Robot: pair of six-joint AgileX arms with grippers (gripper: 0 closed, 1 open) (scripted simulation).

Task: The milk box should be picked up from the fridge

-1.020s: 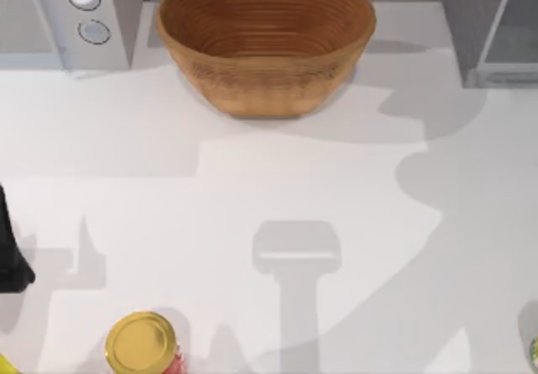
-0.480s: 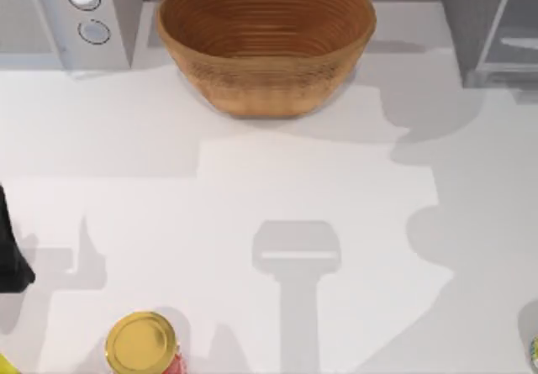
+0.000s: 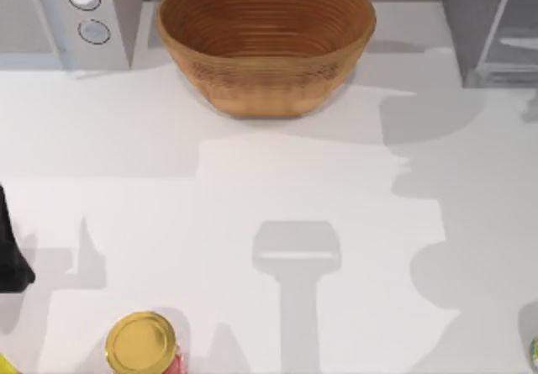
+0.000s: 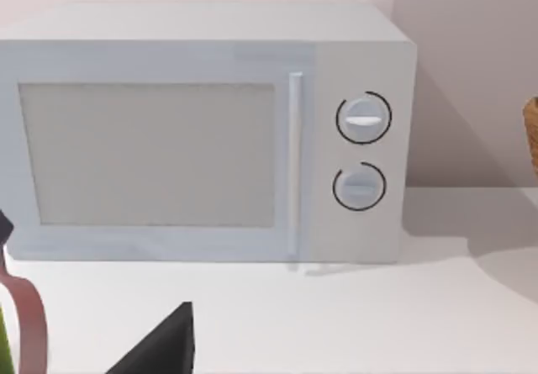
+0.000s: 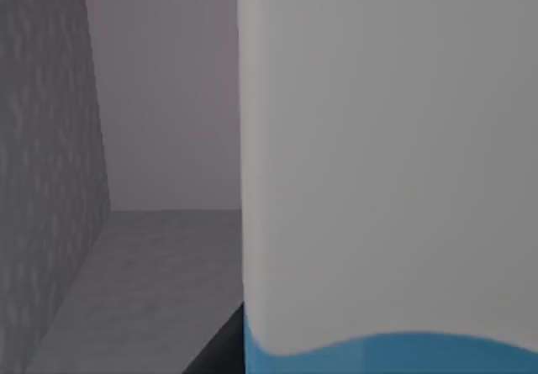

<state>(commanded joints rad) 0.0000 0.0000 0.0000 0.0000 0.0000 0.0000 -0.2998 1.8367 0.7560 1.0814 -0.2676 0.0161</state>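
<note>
The milk box [image 5: 387,155] looms very close in the right wrist view, a white face with a blue band at its base. It stands inside the fridge [image 5: 42,181], whose dark-grey speckled wall runs beside it. A dark edge of my right gripper [image 5: 220,347] shows just beside the box's base; contact cannot be judged. In the top view the fridge [image 3: 467,21] stands at the back right with its pale door panel [image 3: 514,29]. My left arm [image 3: 10,256] is parked at the table's left edge.
A brown woven basket [image 3: 265,42] sits at the back centre. A light-grey appliance with two round knobs [image 3: 67,13] stands at the back left, also facing the left wrist camera [image 4: 202,130]. A gold-lidded red jar [image 3: 141,343] stands near the front left.
The broad shadow over the table's right side has shifted toward the front. The left arm, basket and jar have not moved.
</note>
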